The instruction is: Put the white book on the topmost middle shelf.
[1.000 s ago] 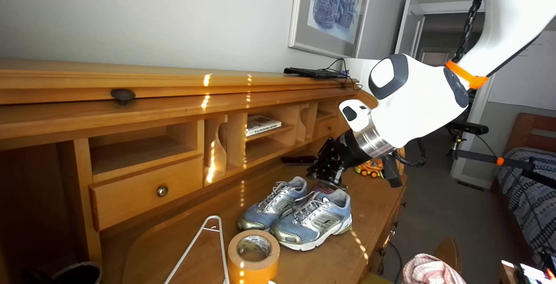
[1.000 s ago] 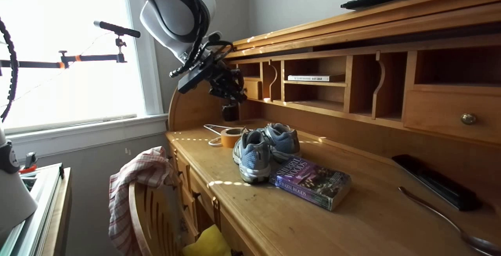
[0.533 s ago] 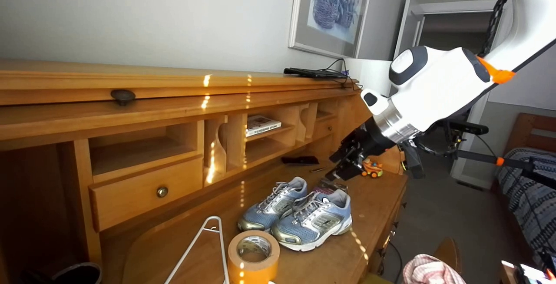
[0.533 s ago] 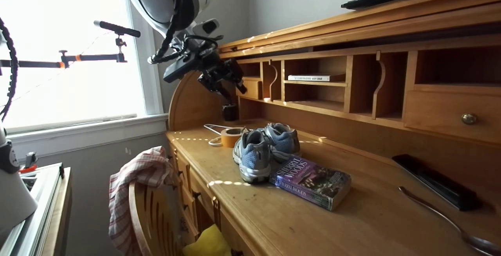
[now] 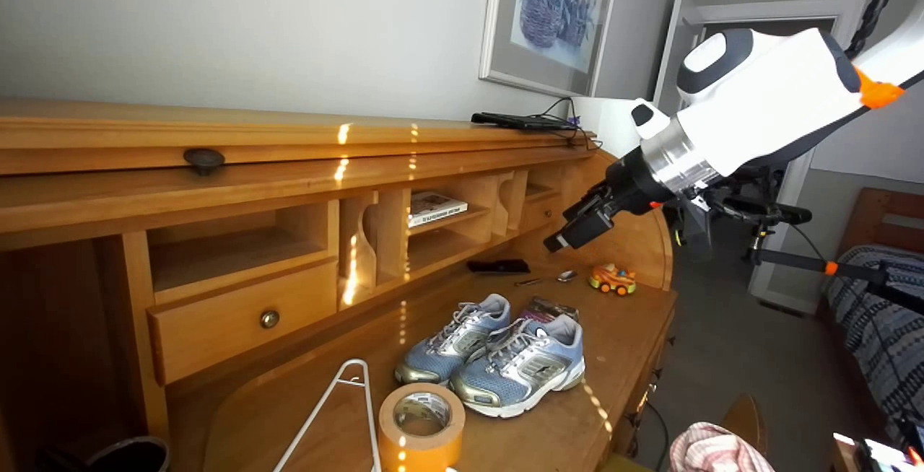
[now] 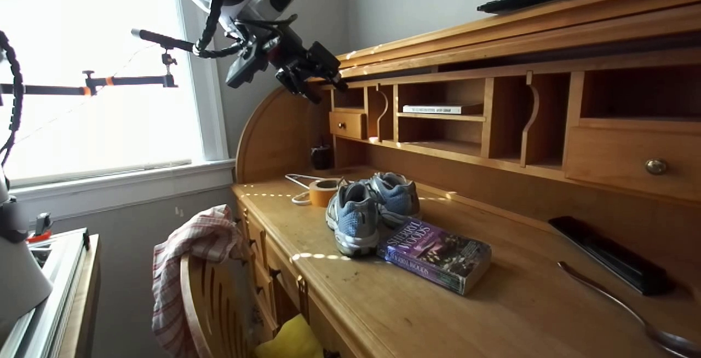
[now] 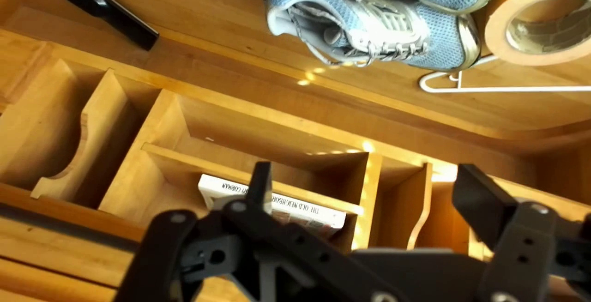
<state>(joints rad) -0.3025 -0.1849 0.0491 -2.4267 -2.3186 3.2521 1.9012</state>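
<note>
The white book (image 6: 432, 109) lies flat on the topmost middle shelf (image 6: 443, 117), spine facing out, in both exterior views. In the wrist view the white book (image 7: 307, 208) rests against the thin board of that shelf (image 7: 184, 158), and one finger (image 7: 261, 184) hides part of its spine. My gripper (image 7: 363, 175) stands open with nothing between its fingers. From outside, the gripper (image 6: 328, 91) hangs in the air in front of the desk's pigeonholes, apart from the book, and the gripper (image 5: 559, 237) is above the desktop.
Grey-blue sneakers (image 5: 520, 364) stand on the desktop beside a purple paperback (image 6: 438, 254). Near them are a tape roll (image 5: 422, 425) and a white hanger (image 5: 361, 378). A black object (image 6: 610, 254), a spoon (image 6: 619, 303) and a toy car (image 5: 612, 279) also lie there. Upright dividers (image 7: 367, 196) flank the shelf.
My gripper has risen and drawn back from the desk, and its fingers have spread apart. The white book has stayed in its place on the shelf.
</note>
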